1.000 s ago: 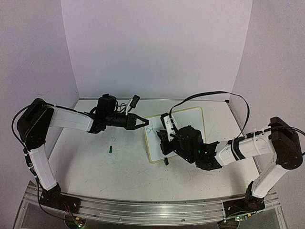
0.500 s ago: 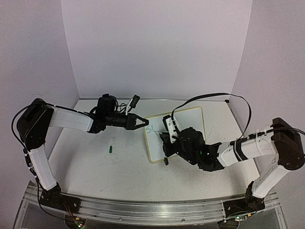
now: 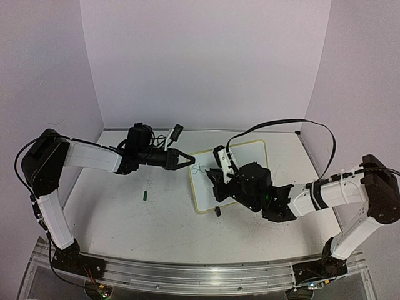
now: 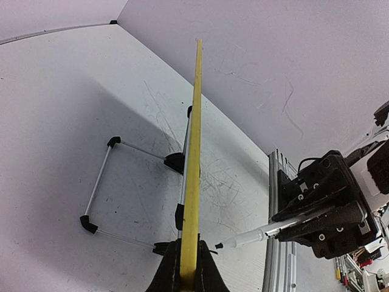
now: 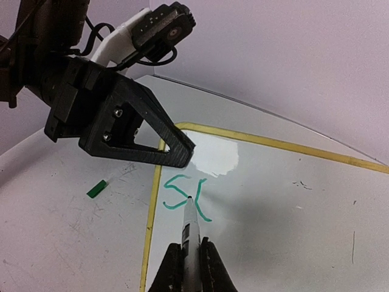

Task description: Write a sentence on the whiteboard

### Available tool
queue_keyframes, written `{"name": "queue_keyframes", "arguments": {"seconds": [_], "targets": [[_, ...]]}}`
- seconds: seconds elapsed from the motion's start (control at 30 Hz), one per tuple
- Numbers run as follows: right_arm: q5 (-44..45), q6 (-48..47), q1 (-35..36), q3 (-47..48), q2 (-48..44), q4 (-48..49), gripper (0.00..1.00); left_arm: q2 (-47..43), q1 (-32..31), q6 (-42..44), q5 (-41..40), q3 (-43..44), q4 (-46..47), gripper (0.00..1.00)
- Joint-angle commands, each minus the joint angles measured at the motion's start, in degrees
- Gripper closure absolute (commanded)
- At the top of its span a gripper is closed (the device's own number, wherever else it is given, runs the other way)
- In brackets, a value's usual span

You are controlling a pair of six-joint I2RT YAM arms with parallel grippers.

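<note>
**Both arms engaged**

The whiteboard (image 3: 249, 153) sits mid-table, its left edge pinched tight in the left gripper (image 3: 190, 160). The right gripper (image 3: 216, 178) is clamped shut on a marker (image 5: 189, 228) and holds its tip at the sentence (image 5: 180, 196) — a few green strokes near the board's upper-left corner.

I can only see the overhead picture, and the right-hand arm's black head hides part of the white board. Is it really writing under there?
Observer: Not at this moment. The right wrist camera shows the right gripper shut on a marker, with the tip held just off the whiteboard.
Visitor: What has it written?
Observer: Two green letters that look like "St", near the board's corner, and nothing more.
Visitor: And the other arm, at the board's edge?
Observer: The left wrist camera shows the left gripper shut on the board's thin yellow frame, seen edge-on.
</note>
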Motion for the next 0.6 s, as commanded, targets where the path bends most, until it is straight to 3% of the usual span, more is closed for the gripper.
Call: {"name": "queue_keyframes", "arguments": {"seconds": [0.0, 0.57], "targets": [[-0.48, -1.50, -0.03, 4.13, 2.35, 2.41, 1.00, -3.73, 0.37, -0.35, -0.32, 0.91, 1.34, 1.00], [5.38, -0.01, -0.02, 4.48, 4.82, 0.22, 1.00, -4.37, 0.38, -0.08, -0.47, 0.71, 1.33, 1.00]]}}
